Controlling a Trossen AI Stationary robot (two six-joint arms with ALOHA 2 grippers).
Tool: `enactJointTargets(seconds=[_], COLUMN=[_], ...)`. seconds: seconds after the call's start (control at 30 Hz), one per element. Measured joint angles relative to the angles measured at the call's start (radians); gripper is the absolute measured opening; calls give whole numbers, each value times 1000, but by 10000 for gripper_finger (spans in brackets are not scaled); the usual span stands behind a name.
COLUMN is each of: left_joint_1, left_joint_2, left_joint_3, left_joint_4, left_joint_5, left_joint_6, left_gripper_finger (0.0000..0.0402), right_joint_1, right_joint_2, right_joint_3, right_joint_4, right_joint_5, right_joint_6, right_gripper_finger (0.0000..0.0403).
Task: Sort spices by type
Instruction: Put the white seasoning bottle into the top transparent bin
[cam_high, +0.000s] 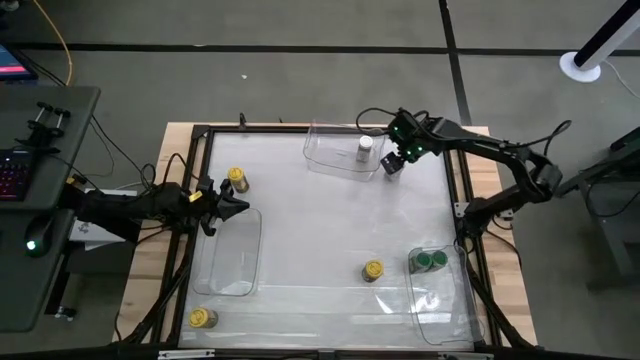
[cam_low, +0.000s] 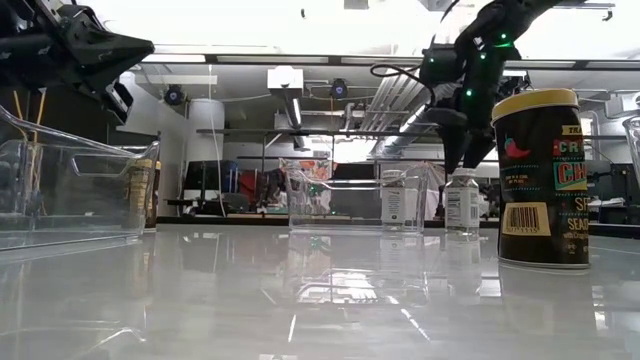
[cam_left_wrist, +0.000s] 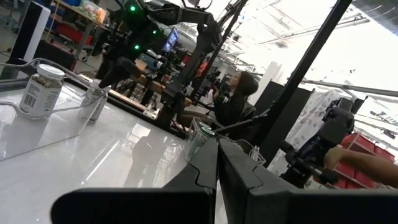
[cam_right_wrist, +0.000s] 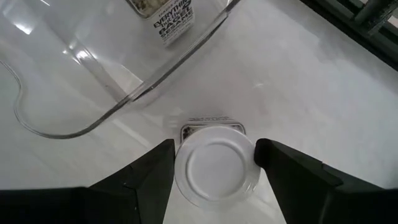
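The right hand (cam_right_wrist: 214, 163) hangs straight down, fingers wide around a white-lidded jar (cam_right_wrist: 216, 167).

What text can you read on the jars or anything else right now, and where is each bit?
"EVERYTHING": top line on the white-lidded jar in the bin, right wrist view; the lines under it are small and blurred.
"CH...", "SP...", "SEA...": fragments plus a barcode on the yellow-lidded jar, low view.
Labels on the two small jars farther back: too small to read.
The jar between the right gripper fingers: label unreadable.
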Motion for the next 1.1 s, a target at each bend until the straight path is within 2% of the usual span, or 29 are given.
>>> enactJointTargets(seconds=[0.4, 0.83, 0.97, 1.1], left_joint_1=[0, 0, 0, 0], left_joint_2=[0, 0, 0, 0], left_joint_3=[0, 0, 0, 0], left_joint_4=[0, 0, 0, 0], left_joint_5=[0, 0, 0, 0], left_joint_6=[0, 0, 0, 0], left_gripper_finger=[1, 1, 1, 1], right_joint_1=[28, 26, 26, 26], right_joint_2=[2, 5, 4, 4], right_joint_3=[4, 187, 221, 226], right_joint_4=[-5, -31, -36, -132], right_joint_5=[-9, -5, -10, -18], right_joint_6=[-83, -196, -164, -155], right_gripper_finger=[237, 236, 236, 252])
